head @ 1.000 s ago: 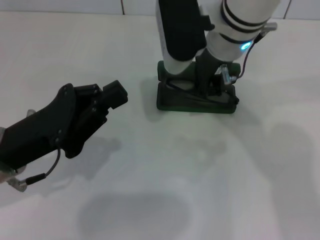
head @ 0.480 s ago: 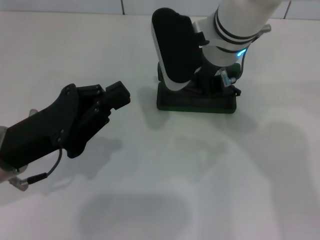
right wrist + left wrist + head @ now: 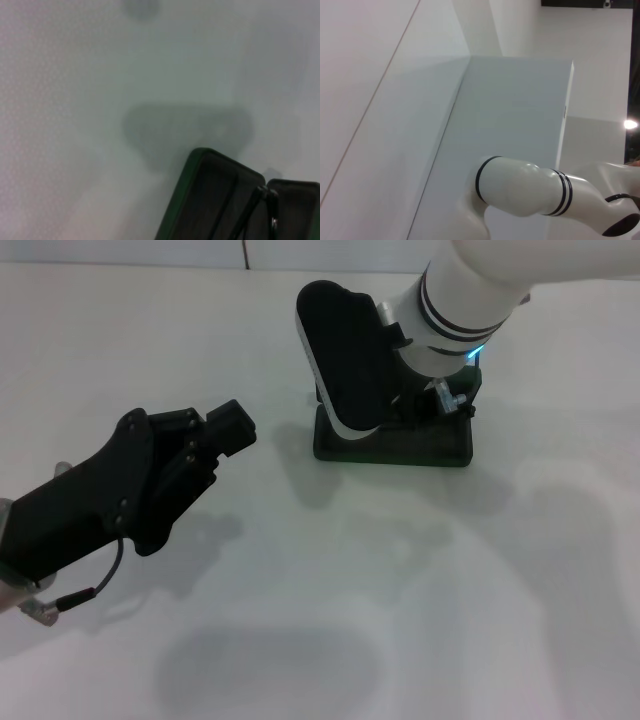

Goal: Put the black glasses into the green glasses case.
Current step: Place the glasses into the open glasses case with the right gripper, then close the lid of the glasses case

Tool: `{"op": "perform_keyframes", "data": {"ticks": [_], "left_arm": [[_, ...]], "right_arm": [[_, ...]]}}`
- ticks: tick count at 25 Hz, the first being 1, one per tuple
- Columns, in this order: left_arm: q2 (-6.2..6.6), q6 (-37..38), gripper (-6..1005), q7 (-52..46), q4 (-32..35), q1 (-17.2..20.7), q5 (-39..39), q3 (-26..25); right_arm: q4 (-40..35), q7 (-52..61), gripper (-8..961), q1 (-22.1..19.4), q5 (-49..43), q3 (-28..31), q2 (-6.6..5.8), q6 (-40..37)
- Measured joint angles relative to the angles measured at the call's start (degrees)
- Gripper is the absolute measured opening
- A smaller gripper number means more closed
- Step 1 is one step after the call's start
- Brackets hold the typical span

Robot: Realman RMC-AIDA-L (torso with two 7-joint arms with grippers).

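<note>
My right gripper point(image 3: 425, 410) hangs low over the green case point(image 3: 392, 443), which lies open on the white table point(image 3: 420, 580) at its far side. I cannot tell whether the gripper's fingers are apart or together. A thin black part of the glasses point(image 3: 250, 212) shows inside the case. My left gripper point(image 3: 232, 428) hovers well apart; it is almost closed.

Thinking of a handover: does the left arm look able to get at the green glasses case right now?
Probably not: the right arm hangs directly over the green glasses case, while the left claw sits apart on its left.
</note>
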Motion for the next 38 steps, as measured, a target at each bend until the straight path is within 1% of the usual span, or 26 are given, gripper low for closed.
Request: {"op": "perform_keyframes", "data": {"ticks": [9, 23, 27, 29, 35, 38], "left_arm": [[-0.06, -0.1, 50, 0.9, -0.2, 0.1, -0.4, 0.0], [-0.07, -0.1, 49, 2.1, -0.7, 0.3, -0.5, -0.1], [-0.09, -0.1, 49, 2.3, -0.8, 0.3, -0.5, -0.9], [-0.11, -0.1, 50, 2.3, -0.8, 0.4, -0.5, -1.0], [-0.13, -0.1, 50, 2.3, -0.8, 0.4, -0.5, -1.1], [-0.21, 0.0, 50, 2.3, -0.8, 0.5, -0.5, -1.4]], "right_arm": [[0.0, 0.0, 100, 0.1, -0.5, -2.0, 0.0, -0.6], [-0.7, 0.5, 101, 0.5, -0.5, -1.8, 0.0, -0.6], [-1.5, 1.6, 101, 0.4, -1.5, -2.1, 0.0, -0.6], [-2.0, 1.7, 202, 0.1, -1.8, -2.1, 0.0, -0.8], [-2.7, 2.3, 307, -0.4, -2.7, -2.2, 0.0, -1.0], [-6.6, 4.4, 308, -3.0, -7.4, -1.6, -0.01, -1.7]]}}
